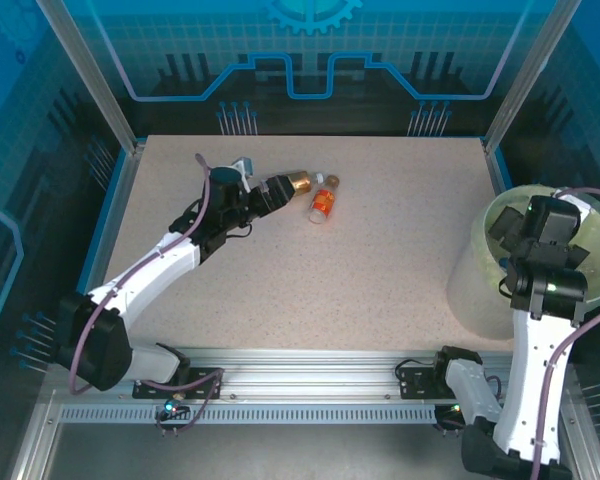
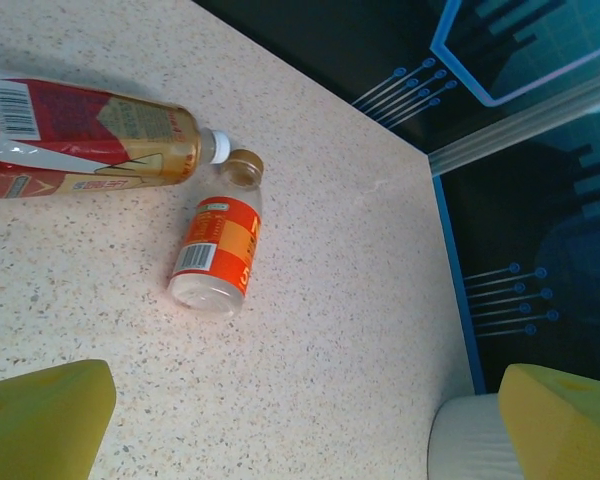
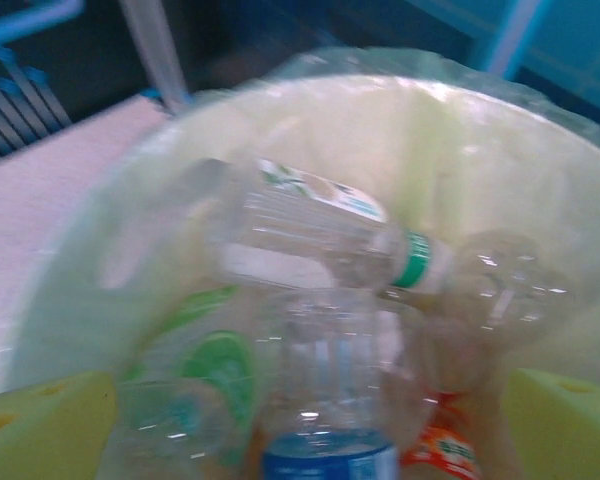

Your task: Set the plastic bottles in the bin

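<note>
Plastic bottles (image 3: 320, 235) lie in the bag-lined round bin (image 1: 475, 275); two lie outside.
Left gripper (image 1: 277, 188) hangs wide open, empty, beside a red-and-gold labelled clear bottle (image 2: 90, 140) and an orange-labelled bottle (image 2: 220, 250) near the speckled table's (image 1: 380, 290) far edge, seemingly poised to grasp. The right gripper (image 3: 300, 420) gapes empty over the bin at the right edge, its view blurred.

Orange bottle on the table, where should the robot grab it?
Grip the orange bottle around its labelled middle, from above, jaws across its round sides: it lies flat, and its cap sits right beside the red-and-gold bottle, so the neck is crowded.
</note>
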Controlling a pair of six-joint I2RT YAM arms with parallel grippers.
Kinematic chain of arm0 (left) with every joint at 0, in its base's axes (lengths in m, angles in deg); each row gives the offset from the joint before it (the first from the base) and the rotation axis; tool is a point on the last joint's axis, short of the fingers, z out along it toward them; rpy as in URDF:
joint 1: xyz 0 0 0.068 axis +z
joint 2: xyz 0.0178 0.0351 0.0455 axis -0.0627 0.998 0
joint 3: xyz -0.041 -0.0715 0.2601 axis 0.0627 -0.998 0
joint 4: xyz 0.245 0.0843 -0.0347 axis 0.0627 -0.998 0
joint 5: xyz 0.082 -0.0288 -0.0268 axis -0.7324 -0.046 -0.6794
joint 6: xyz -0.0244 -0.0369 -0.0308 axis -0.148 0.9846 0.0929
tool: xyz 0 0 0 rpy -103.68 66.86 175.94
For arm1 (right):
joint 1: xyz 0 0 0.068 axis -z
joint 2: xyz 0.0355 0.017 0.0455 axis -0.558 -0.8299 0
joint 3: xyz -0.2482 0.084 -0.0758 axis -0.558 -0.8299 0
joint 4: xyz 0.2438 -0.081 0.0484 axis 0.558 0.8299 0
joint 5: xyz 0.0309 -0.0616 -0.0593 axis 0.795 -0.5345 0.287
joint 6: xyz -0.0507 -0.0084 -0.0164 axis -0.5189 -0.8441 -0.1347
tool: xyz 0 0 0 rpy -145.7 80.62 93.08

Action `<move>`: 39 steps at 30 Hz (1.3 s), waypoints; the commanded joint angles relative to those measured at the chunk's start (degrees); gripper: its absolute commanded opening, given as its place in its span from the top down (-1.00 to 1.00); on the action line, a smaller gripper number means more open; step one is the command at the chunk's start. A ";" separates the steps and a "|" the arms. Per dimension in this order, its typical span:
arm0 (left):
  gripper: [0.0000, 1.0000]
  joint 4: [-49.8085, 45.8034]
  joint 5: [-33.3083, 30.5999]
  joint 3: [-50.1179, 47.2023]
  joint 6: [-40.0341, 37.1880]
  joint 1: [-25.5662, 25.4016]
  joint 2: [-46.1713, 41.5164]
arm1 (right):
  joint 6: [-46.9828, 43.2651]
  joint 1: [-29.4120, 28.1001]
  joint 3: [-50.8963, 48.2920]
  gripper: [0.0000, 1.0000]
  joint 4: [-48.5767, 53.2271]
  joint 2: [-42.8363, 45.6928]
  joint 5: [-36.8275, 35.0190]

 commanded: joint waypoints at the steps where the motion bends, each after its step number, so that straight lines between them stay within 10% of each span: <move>1: -0.99 -3.98 0.24 0.90 1.59 1.27 2.48 | 3.29 -3.95 1.20 -1.00 -4.16 1.45 6.21; 26: -0.98 -13.09 9.31 15.12 -7.49 2.28 23.31 | 2.04 -36.82 -11.51 -1.00 -27.28 3.97 24.44; 39: -0.98 -20.14 -7.38 33.15 -25.55 -6.74 40.39 | 1.57 -41.46 -12.34 -1.00 -27.48 3.49 17.88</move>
